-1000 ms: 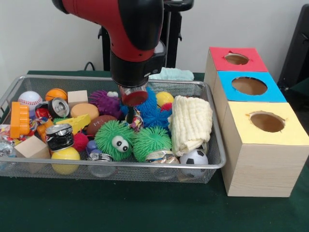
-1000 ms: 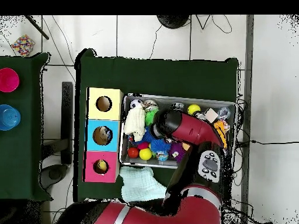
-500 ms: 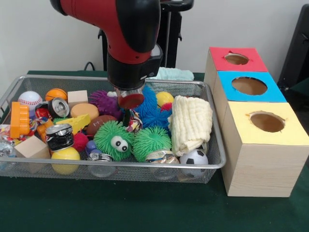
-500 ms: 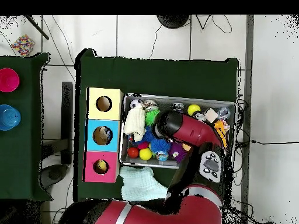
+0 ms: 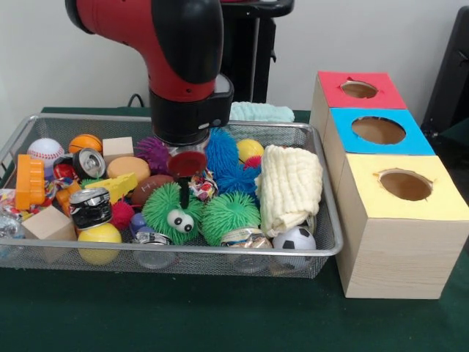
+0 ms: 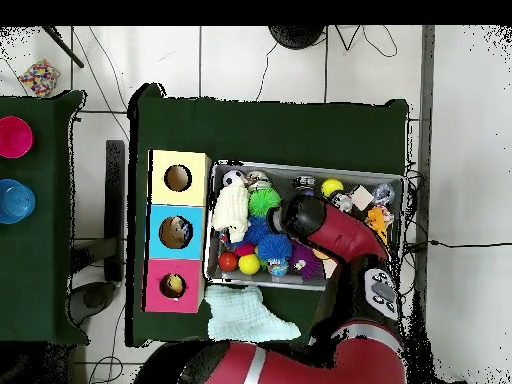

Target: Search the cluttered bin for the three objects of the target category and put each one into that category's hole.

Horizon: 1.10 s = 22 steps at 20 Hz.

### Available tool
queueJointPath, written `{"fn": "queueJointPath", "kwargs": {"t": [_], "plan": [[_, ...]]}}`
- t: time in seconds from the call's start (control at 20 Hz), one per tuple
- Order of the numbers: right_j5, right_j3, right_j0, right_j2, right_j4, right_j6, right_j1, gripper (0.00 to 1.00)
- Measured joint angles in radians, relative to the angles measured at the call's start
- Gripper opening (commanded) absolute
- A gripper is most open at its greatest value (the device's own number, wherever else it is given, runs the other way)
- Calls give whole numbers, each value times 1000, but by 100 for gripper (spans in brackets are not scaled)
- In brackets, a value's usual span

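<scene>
- One green surface [image 5: 220,323] carries everything.
- One wire bin [image 5: 322,246] sits on it, full of clutter.
- Three wooden boxes stand in a row just beside the bin, each with one hole on top: red [image 5: 359,89], blue [image 5: 378,130], yellow [image 5: 405,185].
- My arm [image 5: 183,66] comes down over the bin's middle, wrist pointing straight down.
- One folded cream cloth [image 5: 291,187] lies in the bin at the box end.
- Two green spiky balls [image 5: 231,214] lie side by side at the front; one has eyes [image 5: 174,213].
- At least two blue spiky balls [image 5: 238,176] lie behind them.
- One soccer ball [image 5: 294,239] rests in the front corner.
- My jaws [image 5: 183,192] hang just above the eyed ball; whether they are clenched I cannot tell.
</scene>
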Motion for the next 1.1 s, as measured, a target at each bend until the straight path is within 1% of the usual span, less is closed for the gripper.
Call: {"fn": "queueJointPath", "kwargs": {"t": [0.35, 0.4, 0.5, 0.9, 1.0, 1.1], "plan": [[-2, 59, -80, 96, 63, 0, -31, 100], [13, 64, -99, 118, 71, 0, -38, 100], [46, 64, -115, 138, 73, 0, -43, 100], [243, 60, -147, 167, 69, 0, -45, 100], [271, 50, -148, 168, 56, 0, -38, 100], [277, 34, -150, 170, 28, 0, -25, 100]]}}
